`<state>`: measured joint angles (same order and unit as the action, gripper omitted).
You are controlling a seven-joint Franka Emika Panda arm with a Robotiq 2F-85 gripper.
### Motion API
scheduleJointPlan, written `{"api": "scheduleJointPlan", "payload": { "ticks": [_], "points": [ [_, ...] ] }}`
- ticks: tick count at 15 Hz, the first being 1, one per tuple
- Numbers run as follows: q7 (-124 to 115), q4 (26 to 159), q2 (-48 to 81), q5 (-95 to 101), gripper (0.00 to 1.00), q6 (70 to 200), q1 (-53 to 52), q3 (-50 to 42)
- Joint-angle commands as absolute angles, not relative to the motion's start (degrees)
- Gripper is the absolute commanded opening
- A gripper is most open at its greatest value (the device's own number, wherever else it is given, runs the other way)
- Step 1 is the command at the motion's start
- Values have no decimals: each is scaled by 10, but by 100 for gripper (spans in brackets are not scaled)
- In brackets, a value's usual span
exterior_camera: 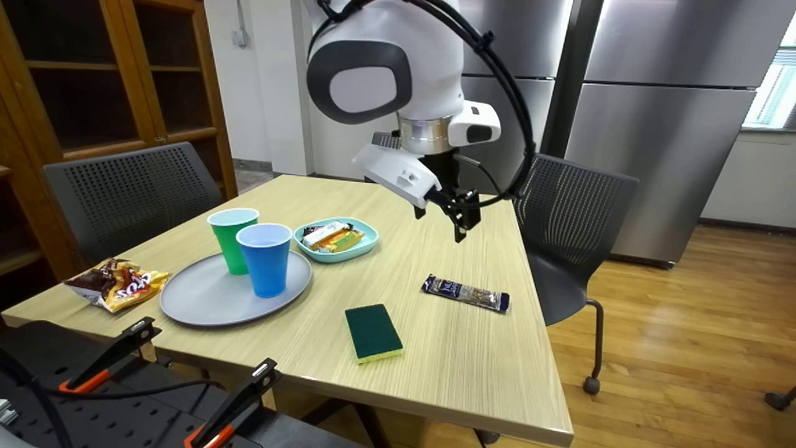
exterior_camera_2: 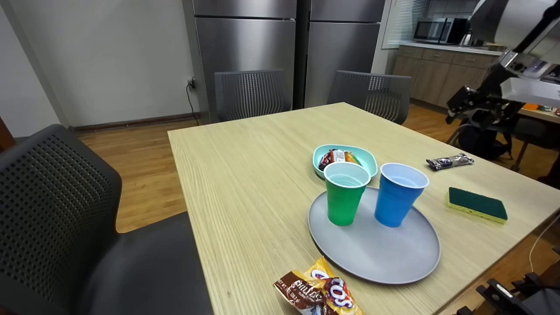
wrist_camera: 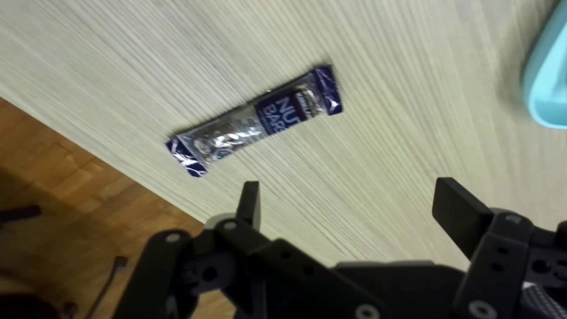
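Observation:
My gripper (exterior_camera: 439, 224) is open and empty above the table, and its spread fingers show in the wrist view (wrist_camera: 347, 190). A nut bar in a clear and dark blue wrapper (wrist_camera: 252, 122) lies flat on the table, apart from the fingers and nearest to them. It also shows in both exterior views (exterior_camera: 465, 294) (exterior_camera_2: 449, 162). A light teal dish (exterior_camera: 348, 254) holds several wrapped snack bars (exterior_camera: 333, 236). The dish's edge shows at the right of the wrist view (wrist_camera: 547, 99). A green and yellow sponge (exterior_camera: 373, 330) lies on the table, in front of the bar.
A grey plate (exterior_camera: 205, 302) bears an upright green cup (exterior_camera: 231, 246) and an upright blue cup (exterior_camera: 267, 264). A brown and yellow snack bag (exterior_camera: 121, 286) lies beside the plate. Dark chairs (exterior_camera: 578, 218) (exterior_camera_2: 251, 94) stand around the wooden table (exterior_camera: 460, 367).

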<state>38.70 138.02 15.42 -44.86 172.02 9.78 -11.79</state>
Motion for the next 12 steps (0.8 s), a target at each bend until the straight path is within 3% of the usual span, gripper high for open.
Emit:
{"api": "scheduleJointPlan", "payload": {
  "ticks": [1, 2, 4, 5, 6, 12],
  "points": [
    [233, 1314, 208, -337, 100, 1640, 47, -228],
    [199, 1296, 213, -311, 100, 1610, 38, -253],
    [119, 1259, 239, -265, 100, 1603, 80, -191],
    [135, 1242, 251, -304, 100, 1589, 29, -232],
    [71, 1233, 248, -239, 100, 1593, 85, -172],
    [-73, 1153, 312, -171, 100, 1575, 81, -145]
  ]
}}
